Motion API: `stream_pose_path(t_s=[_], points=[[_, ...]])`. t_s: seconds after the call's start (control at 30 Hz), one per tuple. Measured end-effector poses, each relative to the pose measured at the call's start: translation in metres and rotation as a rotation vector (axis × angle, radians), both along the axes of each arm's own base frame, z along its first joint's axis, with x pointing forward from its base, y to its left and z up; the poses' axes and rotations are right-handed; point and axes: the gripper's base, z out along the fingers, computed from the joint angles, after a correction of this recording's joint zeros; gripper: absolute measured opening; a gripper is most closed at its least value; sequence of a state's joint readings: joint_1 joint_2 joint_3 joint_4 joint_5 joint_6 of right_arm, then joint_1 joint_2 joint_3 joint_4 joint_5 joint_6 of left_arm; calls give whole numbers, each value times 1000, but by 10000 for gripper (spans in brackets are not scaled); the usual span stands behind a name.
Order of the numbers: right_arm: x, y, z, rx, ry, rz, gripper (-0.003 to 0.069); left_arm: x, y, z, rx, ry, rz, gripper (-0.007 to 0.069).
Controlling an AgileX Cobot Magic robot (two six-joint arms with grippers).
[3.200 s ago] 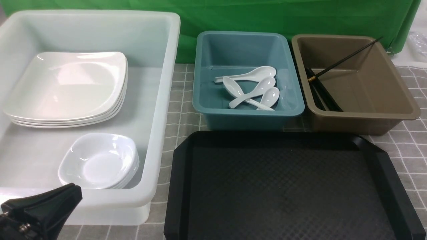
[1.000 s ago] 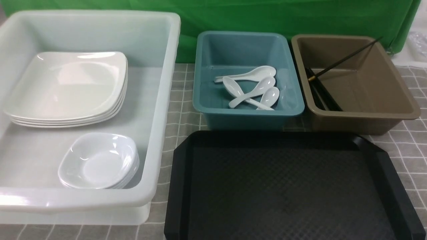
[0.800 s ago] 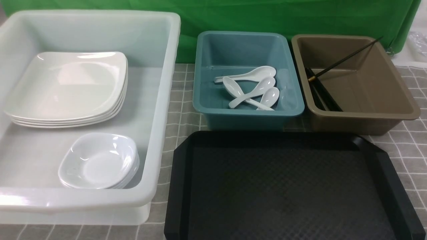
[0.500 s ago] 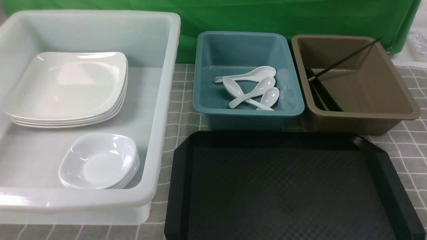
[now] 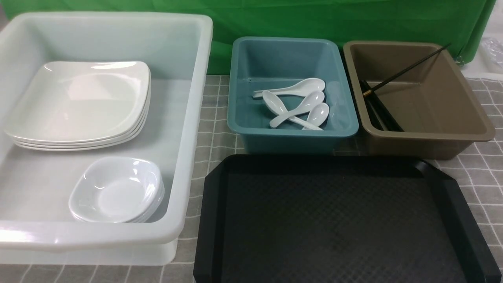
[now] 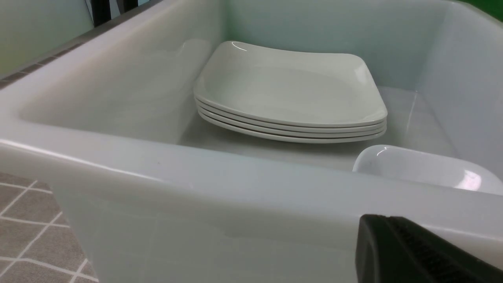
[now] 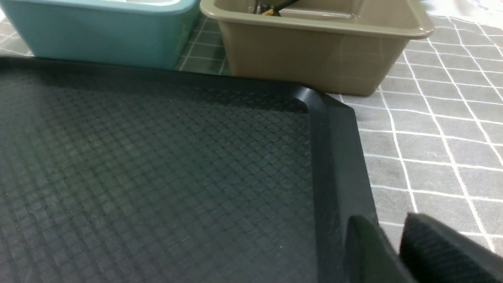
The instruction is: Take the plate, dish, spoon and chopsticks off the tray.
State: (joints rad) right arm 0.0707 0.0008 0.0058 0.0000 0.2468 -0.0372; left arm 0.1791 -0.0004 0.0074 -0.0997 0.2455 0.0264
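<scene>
tray: the tray [image 5: 338, 220] is seen bare, nearest in the scene, right of centre; nothing left on its floor.
change: the left gripper [image 6: 424, 255], in the front view's near-left corner a few seconds ago, has been pulled out of that view; nothing else is seen moved.
meaning: task judged done; arms now still.
left gripper: parked low outside the white tub's [image 5: 184, 129] near wall; clenched, nothing held.
right gripper [image 7: 397, 251]: low at the tray's right rim, jaws slightly parted, empty.
dish: the dish [image 5: 118, 190] tops a small stack, near end of tub.
plate: the plate [image 5: 78, 100] tops a stack further in.
spoon: the spoon [image 5: 292, 108] lies with others in the teal bin [image 5: 292, 137], far centre.
chopsticks: the chopsticks [image 5: 404, 70] rest in the brown bin [image 5: 428, 137], far right, one stick propped against the far rim.
</scene>
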Motion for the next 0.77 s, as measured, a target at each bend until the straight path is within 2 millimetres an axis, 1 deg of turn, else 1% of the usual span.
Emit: stream_pose_path(t_s=[0.57, 0.77], points=[[0, 0, 0, 0, 0, 0, 216, 0, 0, 0, 0, 0, 0, 8], [0, 0, 0, 0, 0, 0, 217, 0, 0, 0, 1, 0, 0, 8]])
